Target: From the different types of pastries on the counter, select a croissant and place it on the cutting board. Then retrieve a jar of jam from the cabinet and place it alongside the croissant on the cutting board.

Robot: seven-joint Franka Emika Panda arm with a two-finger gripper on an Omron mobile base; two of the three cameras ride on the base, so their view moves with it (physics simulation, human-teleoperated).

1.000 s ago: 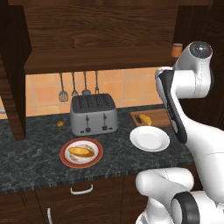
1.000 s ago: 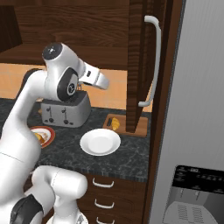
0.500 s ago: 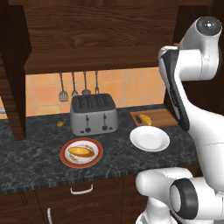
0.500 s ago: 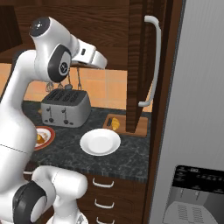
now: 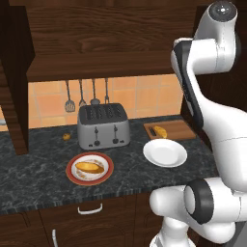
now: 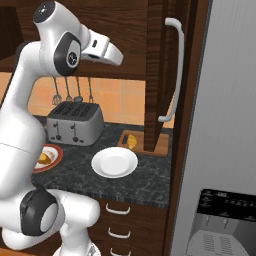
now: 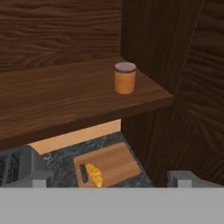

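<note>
The jar of jam [image 7: 125,78] stands upright near the cabinet shelf [image 7: 65,96] edge, beside the side wall. The croissant [image 7: 94,174] already lies on the cutting board [image 7: 116,164] below. The gripper [image 7: 111,181] is apart, holding nothing. Risk: an off-centre approach could tip the jar off the edge, or a finger could clip the wall.

The small golden croissant [image 7: 94,174] lies on the light-brown cutting board [image 7: 113,162] near its dark slot handle. The orange jar of jam [image 7: 125,78] stands upright on the cabinet [image 7: 65,94] shelf plank, brownish lid on.
</note>
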